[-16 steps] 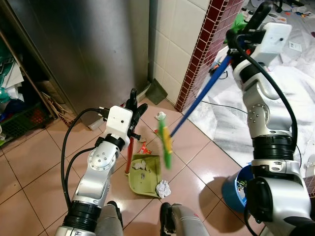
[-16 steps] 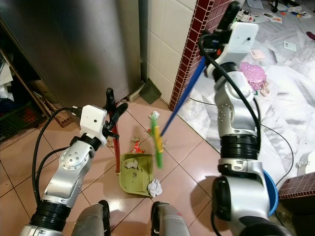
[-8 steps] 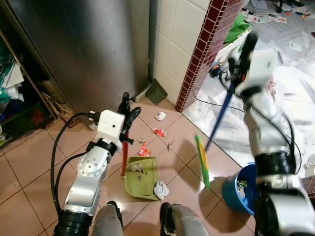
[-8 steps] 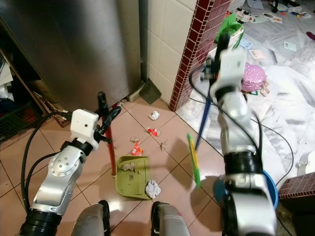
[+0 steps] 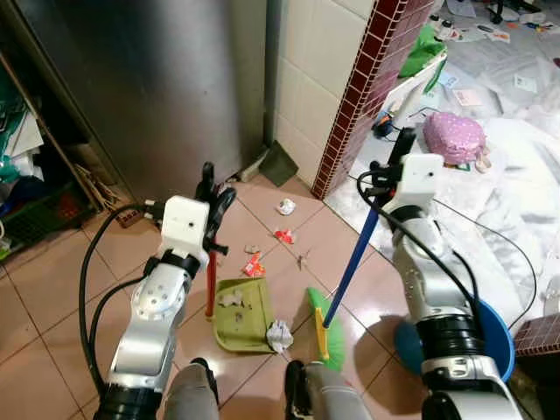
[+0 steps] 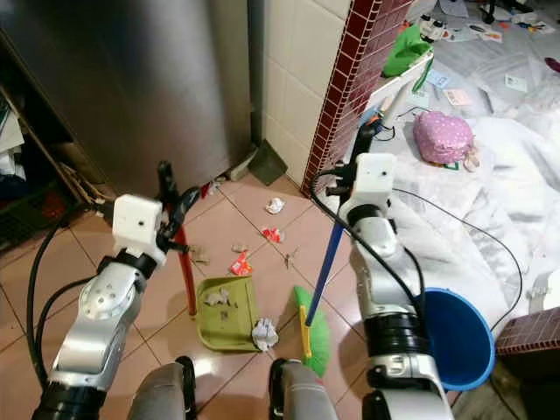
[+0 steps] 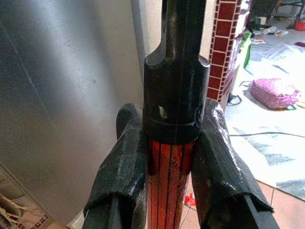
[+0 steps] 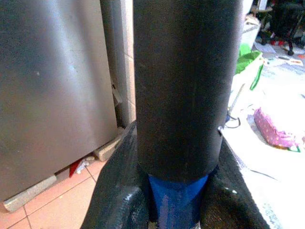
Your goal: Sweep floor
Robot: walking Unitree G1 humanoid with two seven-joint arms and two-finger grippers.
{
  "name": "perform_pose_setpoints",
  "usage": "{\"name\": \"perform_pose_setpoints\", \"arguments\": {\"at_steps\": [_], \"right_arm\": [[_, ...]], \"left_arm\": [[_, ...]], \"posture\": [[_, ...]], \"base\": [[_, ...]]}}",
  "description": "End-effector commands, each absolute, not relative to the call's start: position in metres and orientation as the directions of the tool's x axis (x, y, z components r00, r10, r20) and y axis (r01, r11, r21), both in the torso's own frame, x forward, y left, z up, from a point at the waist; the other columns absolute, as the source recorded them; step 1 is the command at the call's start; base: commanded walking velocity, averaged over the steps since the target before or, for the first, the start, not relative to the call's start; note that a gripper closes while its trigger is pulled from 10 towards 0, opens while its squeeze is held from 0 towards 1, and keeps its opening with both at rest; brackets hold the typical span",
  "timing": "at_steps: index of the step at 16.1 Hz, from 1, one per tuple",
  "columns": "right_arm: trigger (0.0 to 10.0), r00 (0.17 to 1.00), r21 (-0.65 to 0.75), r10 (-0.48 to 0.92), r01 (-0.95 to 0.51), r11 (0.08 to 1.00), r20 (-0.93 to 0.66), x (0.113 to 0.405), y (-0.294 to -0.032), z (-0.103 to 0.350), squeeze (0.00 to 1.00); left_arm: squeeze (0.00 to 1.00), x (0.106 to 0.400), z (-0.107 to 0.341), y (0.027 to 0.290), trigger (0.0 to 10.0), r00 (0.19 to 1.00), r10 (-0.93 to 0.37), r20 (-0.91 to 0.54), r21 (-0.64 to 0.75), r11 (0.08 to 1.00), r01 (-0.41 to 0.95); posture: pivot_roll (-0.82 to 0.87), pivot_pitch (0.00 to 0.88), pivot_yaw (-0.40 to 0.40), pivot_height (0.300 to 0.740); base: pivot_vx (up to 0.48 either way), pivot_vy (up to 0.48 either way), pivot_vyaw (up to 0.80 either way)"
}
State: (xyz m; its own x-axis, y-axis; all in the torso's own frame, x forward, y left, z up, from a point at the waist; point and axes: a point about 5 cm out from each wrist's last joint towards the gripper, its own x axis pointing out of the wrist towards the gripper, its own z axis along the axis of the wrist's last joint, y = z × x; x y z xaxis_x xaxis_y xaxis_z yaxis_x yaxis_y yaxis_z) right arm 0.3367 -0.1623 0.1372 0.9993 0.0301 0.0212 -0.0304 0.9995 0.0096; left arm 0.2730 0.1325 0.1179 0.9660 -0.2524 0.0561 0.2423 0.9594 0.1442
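Right end effector (image 5: 391,175) clamped on broom (image 5: 348,271) — left end effector (image 5: 210,185) clamped on dustpan (image 5: 242,311) handle.

The broom (image 5: 350,262) has a blue handle leaning up to the right and a green and yellow brush head (image 5: 320,325) resting on the pink tiled floor (image 5: 52,297). Just to its left, the green dustpan (image 5: 243,306) lies flat on the tiles, its red handle (image 5: 211,282) standing upright. A crumpled paper ball (image 5: 279,333) sits at the pan's near corner, between pan and brush. 2 smaller scraps lie inside the pan. More litter (image 5: 282,234) is scattered on the tiles beyond it.
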Motion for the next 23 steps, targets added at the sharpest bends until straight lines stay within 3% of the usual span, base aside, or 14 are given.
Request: {"name": "perform_pose_setpoints", "arguments": {"at_steps": [1, 4, 9, 12, 17, 19, 23], "right_arm": [[10.0, 1.0, 0.058, -0.003, 0.002, 0.998, 0.003, 0.336, -0.167, 0.138, 0.0], [10.0, 0.996, 0.164, -0.075, 0.082, 0.983, -0.049, 0.341, -0.169, 0.141, 0.0], [10.0, 0.981, 0.314, -0.165, 0.189, 0.93, -0.103, 0.347, -0.164, 0.148, 0.0], [10.0, 0.986, 0.452, -0.142, 0.164, 0.877, -0.081, 0.361, -0.149, 0.17, 0.0], [10.0, 0.992, 0.547, -0.129, 0.115, 0.829, -0.013, 0.375, -0.142, 0.199, 0.0], [10.0, 0.994, 0.52, -0.091, 0.045, 0.853, 0.063, 0.379, -0.141, 0.216, 0.0], [10.0, 0.944, 0.251, -0.027, -0.06, 0.966, 0.328, 0.373, -0.156, 0.261, 0.0]], "left_arm": [[0.0, 0.273, 0.127, 0.125, 10.0, 0.955, -0.282, 0.089, 0.16, 0.951, 0.266], [0.0, 0.272, 0.127, 0.121, 10.0, 0.947, -0.313, 0.069, 0.221, 0.931, 0.292], [0.0, 0.264, 0.125, 0.114, 10.0, 0.941, -0.334, 0.049, 0.193, 0.928, 0.319], [0.0, 0.268, 0.129, 0.11, 10.0, 0.945, -0.323, 0.057, 0.183, 0.934, 0.308], [0.0, 0.27, 0.131, 0.108, 10.0, 0.952, -0.297, 0.076, 0.166, 0.945, 0.281], [0.0, 0.272, 0.134, 0.108, 10.0, 0.957, -0.271, 0.101, 0.165, 0.953, 0.252], [0.0, 0.273, 0.134, 0.112, 10.0, 0.966, -0.237, 0.107, 0.174, 0.961, 0.216]], "posture": [[-0.01, 0.182, -0.06, 0.74], [-0.01, 0.183, -0.061, 0.74], [-0.01, 0.188, -0.063, 0.74], [-0.02, 0.188, -0.07, 0.74], [-0.03, 0.191, -0.072, 0.74], [-0.03, 0.191, -0.074, 0.74], [-0.02, 0.193, -0.076, 0.74]], "base": [[0.0, 0.0, 0.0], [0.0, 0.0, 0.0], [0.0, 0.0, 0.0], [0.0, 0.0, 0.0], [0.0, 0.0, 0.0], [0.0, 0.0, 0.0], [0.0, 0.0, 0.0]]}}
